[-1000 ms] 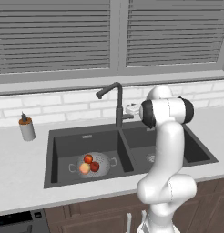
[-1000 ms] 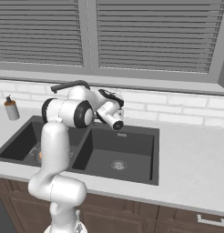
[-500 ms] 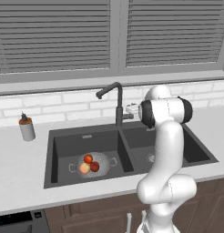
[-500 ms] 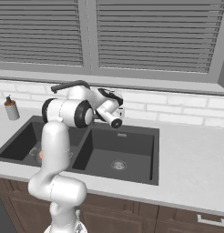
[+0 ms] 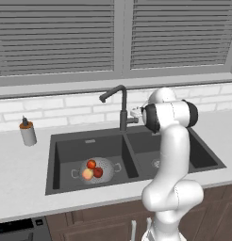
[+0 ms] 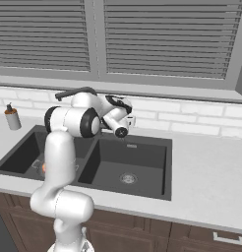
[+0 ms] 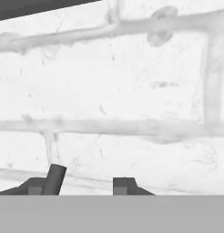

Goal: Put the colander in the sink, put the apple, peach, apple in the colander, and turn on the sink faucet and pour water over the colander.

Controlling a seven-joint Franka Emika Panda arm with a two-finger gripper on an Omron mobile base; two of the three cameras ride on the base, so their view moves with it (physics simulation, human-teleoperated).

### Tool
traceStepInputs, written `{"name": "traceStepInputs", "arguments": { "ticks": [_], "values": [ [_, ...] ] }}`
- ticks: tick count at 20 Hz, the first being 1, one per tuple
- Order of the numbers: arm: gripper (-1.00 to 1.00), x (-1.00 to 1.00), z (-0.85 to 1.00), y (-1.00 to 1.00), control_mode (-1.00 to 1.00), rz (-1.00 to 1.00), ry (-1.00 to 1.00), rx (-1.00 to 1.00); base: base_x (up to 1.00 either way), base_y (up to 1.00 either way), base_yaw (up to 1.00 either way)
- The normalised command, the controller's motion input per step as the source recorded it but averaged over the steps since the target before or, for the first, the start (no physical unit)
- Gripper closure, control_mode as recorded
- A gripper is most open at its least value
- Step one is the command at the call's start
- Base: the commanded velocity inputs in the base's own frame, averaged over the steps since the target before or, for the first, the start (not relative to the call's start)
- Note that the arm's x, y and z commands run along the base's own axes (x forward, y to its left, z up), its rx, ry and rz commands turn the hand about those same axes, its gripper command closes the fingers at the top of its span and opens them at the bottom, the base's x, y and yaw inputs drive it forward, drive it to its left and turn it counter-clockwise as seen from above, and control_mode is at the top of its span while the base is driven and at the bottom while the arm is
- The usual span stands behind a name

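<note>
Silvery perforated metal, the small round colander (image 5: 97,170) with two loop handles is sitting in the left basin of the dark charcoal rectangular double-basin sink (image 5: 61,143). Inside it three fruits are lying close together: two darker red round apples (image 5: 91,164) and a pale yellow-orange peach (image 5: 87,174) with a pinkish blush, the peach lying toward the near left of the bowl. The tall thin dark grey sink faucet (image 5: 119,100) is standing at the back of the sink between the two basins, its bent gooseneck spout reaching toward the left basin. Just to the right of the faucet's post, at the level of its small side lever, the white arm's gripper (image 5: 135,112) is hanging, pointing at the white brick wall (image 7: 132,91). In the hand view, the two dark fingers (image 7: 125,185) are standing apart with a clear gap between them, and a thin dark grey rod, apparently the lever (image 7: 53,179), is rising beside the left finger; whether it is touching that finger I cannot tell. The light grey bench (image 5: 23,169) is surrounding the sink, and a small grey soap dispenser (image 5: 27,132) is standing on it well to the left of the sink, near the wall. Grey slatted window blinds (image 5: 56,37) are hanging above the wall.
</note>
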Motion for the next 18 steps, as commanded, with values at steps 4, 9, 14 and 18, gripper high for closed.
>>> {"name": "traceStepInputs", "arguments": {
  "ticks": [4,9,14,18],
  "values": [
    [1.0,0.0,-0.32,-0.6,-1.0,-0.1,0.04,-0.03,0.0,0.0,0.0],
    [1.0,0.0,-0.36,-0.67,-1.0,-0.08,0.06,-0.01,0.0,0.0,0.0],
    [1.0,0.0,-0.34,-0.75,-1.0,-0.06,0.07,0.0,0.0,0.0,0.0],
    [1.0,0.0,-0.32,-0.78,-1.0,-0.05,0.06,0.0,0.0,0.0,0.0]
  ]
}}
